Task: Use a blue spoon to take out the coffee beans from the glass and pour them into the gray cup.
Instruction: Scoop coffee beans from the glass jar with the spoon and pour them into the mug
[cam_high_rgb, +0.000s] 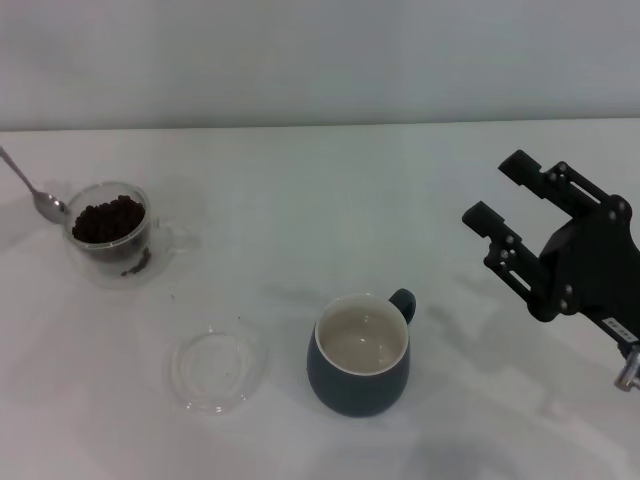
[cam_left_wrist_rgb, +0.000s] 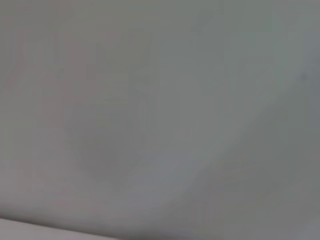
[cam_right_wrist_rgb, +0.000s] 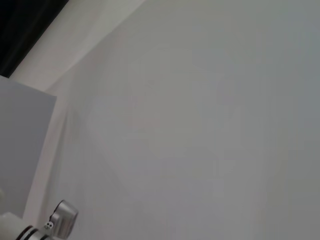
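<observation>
The blue spoon (cam_high_rgb: 30, 188) is held by the left gripper over the far left of the white table (cam_high_rgb: 400, 200), its shiny bowl touching or just beside the outer wall of the glass (cam_high_rgb: 112, 240), its thin neck running away toward the left edge of the head view; the handle is cut off there, so its colour cannot be made out. The glass stands upright, clear and double-walled, its side handle turned toward the middle of the table; it is heaped with dark coffee beans (cam_high_rgb: 108, 218) almost up to the rim. Nearer the robot and a little to the right of the glass lies a flat round clear dish (cam_high_rgb: 217, 370), apart from both cups. Just beside the dish, on its right, stands the gray cup (cam_high_rgb: 360, 355), upright, its cream inside bare, its loop handle pointing to the far right. Well apart from all this, at the right of the table, the right gripper (cam_high_rgb: 505, 195) hangs above the surface, its two black fingers spread wide and holding nothing, pointing toward the far left. The left gripper does not show in any view. The right wrist view gives only pale surface and a small metal fitting (cam_right_wrist_rgb: 60, 220); the left wrist view gives, as far as I can tell, only a blank grey field.
</observation>
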